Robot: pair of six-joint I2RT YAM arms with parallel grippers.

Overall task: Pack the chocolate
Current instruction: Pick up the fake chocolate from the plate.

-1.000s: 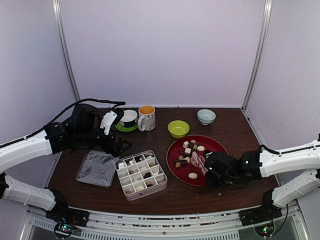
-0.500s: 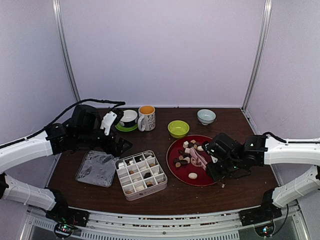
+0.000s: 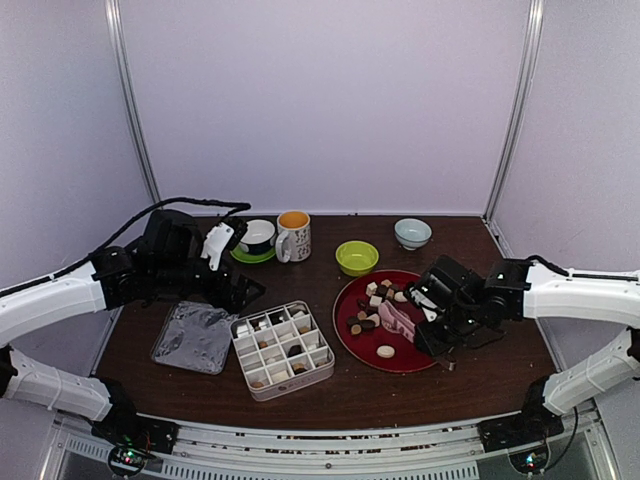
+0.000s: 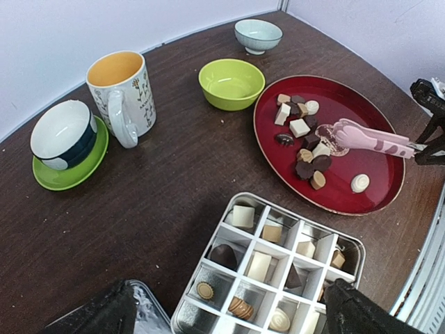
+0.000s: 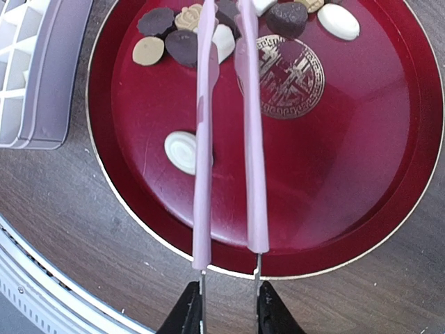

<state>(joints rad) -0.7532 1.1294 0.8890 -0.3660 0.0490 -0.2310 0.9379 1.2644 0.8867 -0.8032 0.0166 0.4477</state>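
Nearest the arm bases, a divided box [image 3: 292,386] sits on the dark surface [image 4: 174,188]. Several of its compartments hold one piece of chocolate [image 4: 259,266] each. A silvery lid [image 3: 190,340] lies just beside it on the left. The left gripper [image 3: 235,292] hangs above the far edge of box and lid, jaws spread wide with nothing between them.

To the right of the box is a red plate [image 5: 348,139]. The right gripper [image 5: 228,309] pinches the handle end of the pink tongs [image 5: 250,139] at the plate's near rim. The two tong arms stand slightly apart and reach over the plate toward a cluster of loose pieces, dark, tan and cream. One cream oval [image 5: 179,152] lies apart from the cluster, nearer the rim, with its edge under one tong arm.

Beyond the plate stands a green bowl [image 4: 231,83]. Left of it are a flowered mug [image 4: 122,90] and a cup on a green saucer [image 4: 64,136]. A small pale bowl [image 4: 258,35] sits farthest back.
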